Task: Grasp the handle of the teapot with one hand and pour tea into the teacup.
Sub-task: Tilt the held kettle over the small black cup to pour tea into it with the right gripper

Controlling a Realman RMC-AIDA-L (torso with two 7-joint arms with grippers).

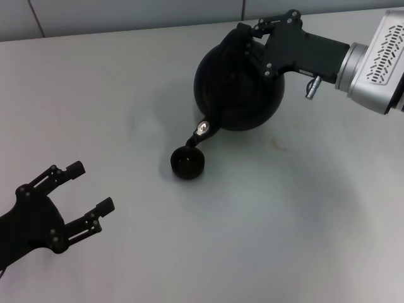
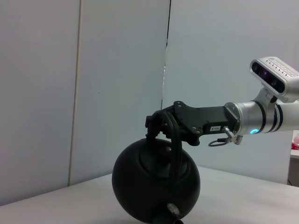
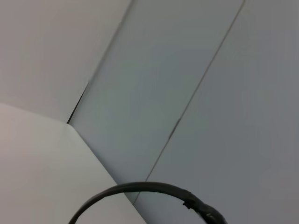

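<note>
Idling nearest the robot, the left claw (image 1: pixel 88 192) is hanging spread wide above the surface (image 1: pixel 284 240). Farther out, the teacup (image 1: pixel 187 161) is sitting beneath the spout of the tilted teapot (image 1: pixel 237 95). Beyond it, the right claw (image 1: pixel 247 33) is clamping the handle (image 2: pixel 175 135). The pot is looking heavy and rigid, likely swinging on that thin bail, so a grip at the arch's top seems best.

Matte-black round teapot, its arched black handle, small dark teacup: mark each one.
Matte-black round teapot (image 1: pixel 237 95), head view, belly of the pot.
Arched black handle (image 2: pixel 177 149), left wrist view, strap.
Small dark teacup (image 1: pixel 187 162), head view, inside of the bowl.
</note>
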